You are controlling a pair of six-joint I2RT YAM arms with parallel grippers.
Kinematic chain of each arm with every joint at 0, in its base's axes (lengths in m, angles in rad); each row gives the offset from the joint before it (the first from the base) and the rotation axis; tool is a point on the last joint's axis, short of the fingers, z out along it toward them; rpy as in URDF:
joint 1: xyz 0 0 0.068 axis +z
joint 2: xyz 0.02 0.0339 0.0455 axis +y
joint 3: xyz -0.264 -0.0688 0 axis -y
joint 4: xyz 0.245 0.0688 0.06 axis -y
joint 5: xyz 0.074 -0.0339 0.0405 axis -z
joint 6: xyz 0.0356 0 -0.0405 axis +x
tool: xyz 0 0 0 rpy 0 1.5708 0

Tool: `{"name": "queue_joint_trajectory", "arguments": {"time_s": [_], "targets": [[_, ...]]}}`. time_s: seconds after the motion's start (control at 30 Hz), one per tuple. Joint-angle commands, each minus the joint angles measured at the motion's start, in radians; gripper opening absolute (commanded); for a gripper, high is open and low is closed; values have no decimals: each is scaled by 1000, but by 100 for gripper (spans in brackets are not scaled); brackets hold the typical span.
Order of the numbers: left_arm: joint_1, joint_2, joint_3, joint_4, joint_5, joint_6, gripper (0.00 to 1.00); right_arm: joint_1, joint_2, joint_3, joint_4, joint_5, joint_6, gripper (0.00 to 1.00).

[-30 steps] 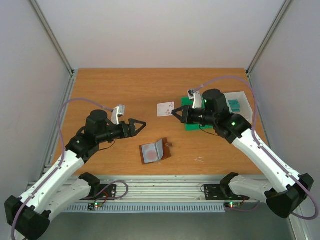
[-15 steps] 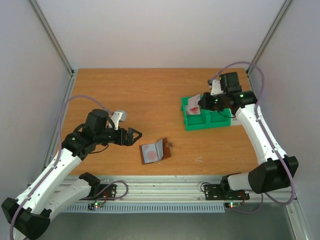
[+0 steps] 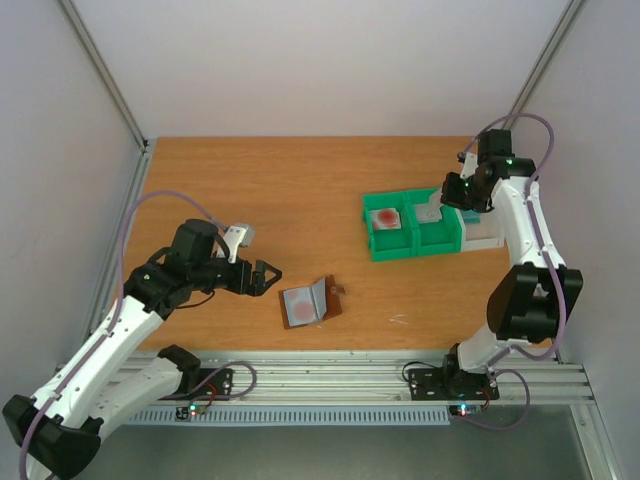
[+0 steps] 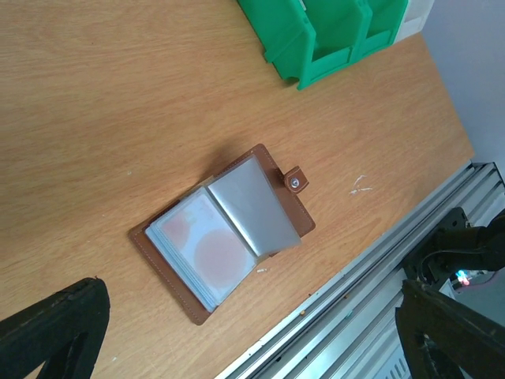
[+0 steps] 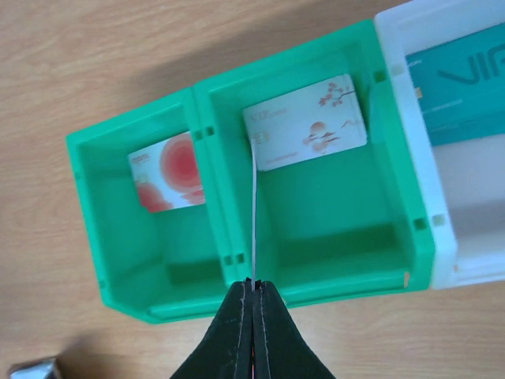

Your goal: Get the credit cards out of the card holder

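Left hand (image 3: 270, 278) is spread near the card holder (image 4: 252, 207); right hand (image 5: 252, 286) is pinched on a credit card (image 5: 254, 229) — judged light, slick, best taken by an exposed edge.

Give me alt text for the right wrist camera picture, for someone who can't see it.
The right gripper, shut on a thin card seen edge-on, hangs over two joined green bins: a red-blot card lies in the left one, a white flowered card in the right. A white bin with a teal card stands alongside on the wooden table.
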Motion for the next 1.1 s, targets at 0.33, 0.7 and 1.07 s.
{"name": "queue_joint_trajectory", "arguments": {"time_s": [0.33,0.7,1.07], "targets": [[-3,75,61,33,-61,-17,99,-59,274,209,-73,-74,-152,1],[-3,121,69,102,-68,-72,99,-61,417,300,-118,-155,-220,1],[-3,172,78,142,-18,-114,99,-63,527,336,-96,-184,-265,2]]}}
